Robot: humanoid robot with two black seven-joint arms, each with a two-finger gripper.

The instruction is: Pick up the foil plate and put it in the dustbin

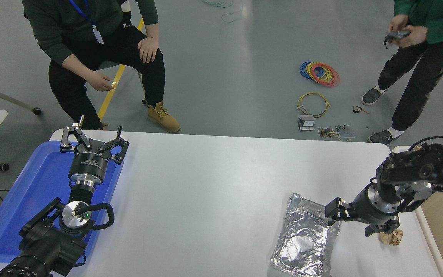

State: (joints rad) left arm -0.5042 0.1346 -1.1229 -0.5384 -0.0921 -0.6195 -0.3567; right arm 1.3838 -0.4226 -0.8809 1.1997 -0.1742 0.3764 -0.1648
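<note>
The foil plate (302, 240) lies on the white table near the front right, shiny and crinkled. My right gripper (349, 224) is open and hangs low just right of the plate. Its left finger (332, 212) is over the plate's far right corner; I cannot tell whether it touches. The dustbin (423, 231) stands off the table's right edge, showing its cream rim and beige inside. My left gripper (93, 137) is open and parked over the blue tray (33, 192) at the left.
A small crumpled brown paper ball (392, 238) lies right of the plate, partly hidden under my right gripper. One person sits beyond the far left of the table, another stands at the top right. Cable coils (320, 73) lie on the floor.
</note>
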